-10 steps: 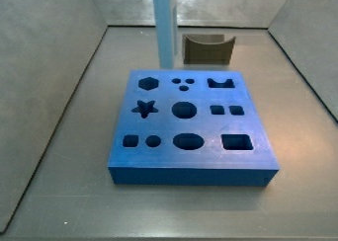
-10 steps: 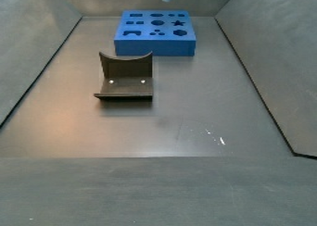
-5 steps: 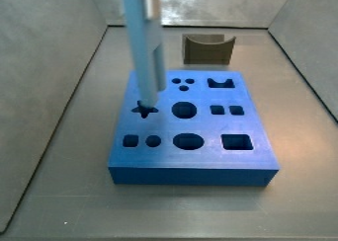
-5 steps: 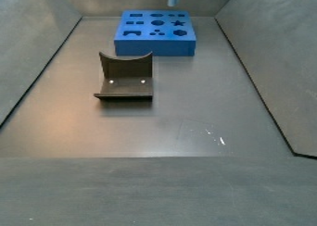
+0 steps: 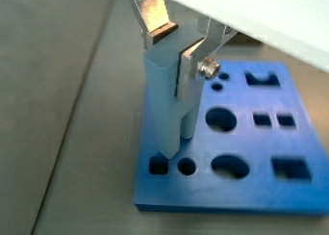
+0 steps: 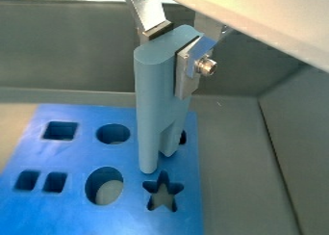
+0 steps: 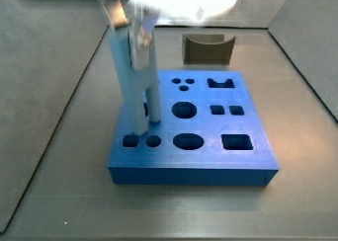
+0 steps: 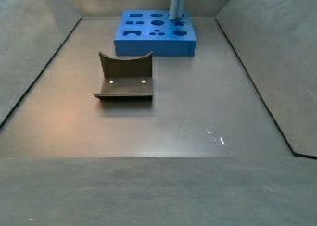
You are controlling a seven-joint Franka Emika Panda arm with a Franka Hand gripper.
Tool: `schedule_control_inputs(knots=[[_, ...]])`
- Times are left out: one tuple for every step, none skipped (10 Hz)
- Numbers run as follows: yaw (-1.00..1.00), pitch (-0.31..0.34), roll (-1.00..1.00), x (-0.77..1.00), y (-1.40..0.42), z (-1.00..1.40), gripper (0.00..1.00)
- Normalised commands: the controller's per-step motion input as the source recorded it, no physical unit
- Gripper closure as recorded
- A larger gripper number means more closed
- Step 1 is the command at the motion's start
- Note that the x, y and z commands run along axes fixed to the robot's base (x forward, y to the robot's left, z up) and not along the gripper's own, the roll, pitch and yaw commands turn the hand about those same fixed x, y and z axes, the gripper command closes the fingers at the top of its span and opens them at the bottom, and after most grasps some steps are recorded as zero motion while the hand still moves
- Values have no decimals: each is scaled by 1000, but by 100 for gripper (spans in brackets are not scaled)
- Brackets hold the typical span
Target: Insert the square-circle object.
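Note:
My gripper point(image 5: 175, 44) is shut on the top of the square-circle object point(image 5: 167, 104), a tall pale-blue piece with two legs. It shows in both wrist views point(image 6: 161, 94) and in both side views point(image 7: 136, 77) point(image 8: 179, 6). It hangs upright over the flat dark-blue block point(image 7: 192, 126) with shaped holes. Its leg ends sit just above the small square hole point(image 5: 160, 166) and round hole point(image 5: 188, 167) at the block's near left corner point(image 7: 129, 142). The gripper point(image 7: 132, 13) is above that corner in a side view.
A dark brown curved holder point(image 7: 207, 49) stands behind the block, also seen in a side view point(image 8: 125, 77). Grey walls enclose the floor on all sides. Other holes, a star point(image 6: 162, 192) and circles, lie beside the piece.
The gripper has carried the piece forward and down, from high above the block to over the block's near left corner, and the gripper body now shows in a side view.

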Motion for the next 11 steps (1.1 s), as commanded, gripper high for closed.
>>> schedule_control_inputs(knots=[[-1000,0,-6,0,-51,-54,100],[-1000,0,0,0,-46,-23,100],[-1000,0,0,0,-37,-60,100],[-1000,0,0,0,-34,-100,100],[-1000,0,0,0,-31,-97,100],[-1000,0,0,0,-31,-89,100],[-1000,0,0,0,-31,-74,100],[-1000,0,1,0,-29,-77,100],[-1000,0,6,0,-29,-77,100],[-1000,0,7,0,-29,-80,100],[-1000,0,30,0,-34,-91,100]])
